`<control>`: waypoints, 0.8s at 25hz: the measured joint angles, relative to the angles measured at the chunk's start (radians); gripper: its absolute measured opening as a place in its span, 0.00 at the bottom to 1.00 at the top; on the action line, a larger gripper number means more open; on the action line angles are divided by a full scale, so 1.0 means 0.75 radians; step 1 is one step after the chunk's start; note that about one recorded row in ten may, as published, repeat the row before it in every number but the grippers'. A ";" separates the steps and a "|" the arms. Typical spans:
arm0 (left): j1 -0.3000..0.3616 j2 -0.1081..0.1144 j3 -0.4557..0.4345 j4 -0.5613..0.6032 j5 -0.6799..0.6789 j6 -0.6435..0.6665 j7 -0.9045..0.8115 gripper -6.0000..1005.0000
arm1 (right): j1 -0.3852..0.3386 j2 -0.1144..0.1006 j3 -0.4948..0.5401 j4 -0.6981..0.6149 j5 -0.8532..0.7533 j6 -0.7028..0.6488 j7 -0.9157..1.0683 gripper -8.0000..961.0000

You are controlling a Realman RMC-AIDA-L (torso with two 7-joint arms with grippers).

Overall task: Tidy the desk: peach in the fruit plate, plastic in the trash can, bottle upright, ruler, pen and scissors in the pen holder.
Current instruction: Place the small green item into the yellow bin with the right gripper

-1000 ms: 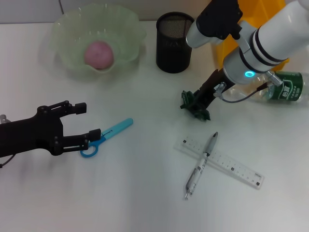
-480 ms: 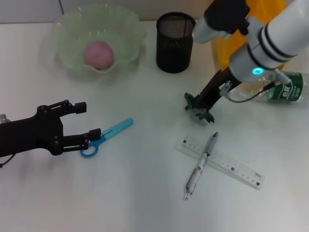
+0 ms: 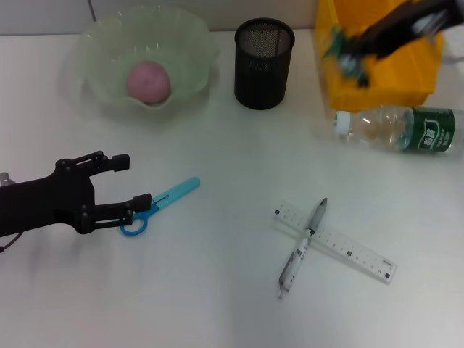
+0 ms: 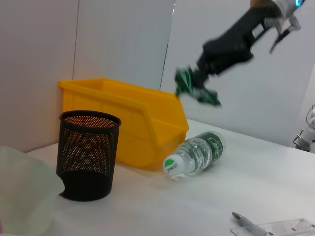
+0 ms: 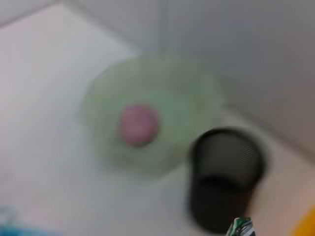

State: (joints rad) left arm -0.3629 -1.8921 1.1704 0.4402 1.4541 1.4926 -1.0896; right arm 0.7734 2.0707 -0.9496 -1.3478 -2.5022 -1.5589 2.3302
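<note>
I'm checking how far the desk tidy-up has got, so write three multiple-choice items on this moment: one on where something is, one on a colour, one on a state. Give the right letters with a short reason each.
1. Where is the peach?
A. in the green fruit plate
B. in the mesh pen holder
C. beside the ruler

2. What colour is the trash can?
A. black
B. yellow
C. blue

3. How does the bottle stand?
A. upright
B. lying on its side
C. inside the trash can

Answers:
1. A, the pink fruit sits in the plate's hollow.
2. B, the bin behind the bottle is yellow; the right gripper holds the green plastic above it.
3. B, it lies flat on the desk, cap toward the pen holder.

The left gripper is open by the scissors.
</note>
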 joint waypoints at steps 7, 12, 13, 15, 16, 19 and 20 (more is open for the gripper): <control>0.001 -0.002 0.000 0.000 0.000 0.000 0.001 0.86 | -0.044 -0.051 0.113 0.073 -0.021 0.299 -0.001 0.06; 0.001 -0.005 0.000 0.000 0.000 0.001 0.001 0.86 | -0.034 -0.064 0.110 0.288 -0.057 0.546 -0.041 0.11; 0.001 -0.005 0.000 0.000 0.000 0.001 0.001 0.86 | -0.030 -0.066 0.107 0.328 -0.055 0.583 -0.063 0.12; 0.001 -0.005 0.000 0.000 0.000 0.002 0.001 0.86 | -0.012 -0.065 0.105 0.412 -0.051 0.657 -0.111 0.14; 0.001 -0.006 0.000 0.000 0.000 0.003 0.001 0.86 | -0.005 -0.062 0.105 0.439 -0.051 0.686 -0.127 0.15; -0.001 -0.007 0.000 0.000 0.000 0.006 0.000 0.86 | 0.005 -0.039 0.105 0.473 -0.051 0.749 -0.162 0.18; -0.001 -0.007 0.000 0.000 0.000 0.006 0.000 0.86 | 0.005 -0.034 0.104 0.473 -0.051 0.759 -0.166 0.19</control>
State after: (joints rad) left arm -0.3633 -1.8973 1.1704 0.4402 1.4541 1.4973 -1.0893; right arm 0.7770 2.0450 -0.8713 -0.9930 -2.5406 -0.9900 2.2054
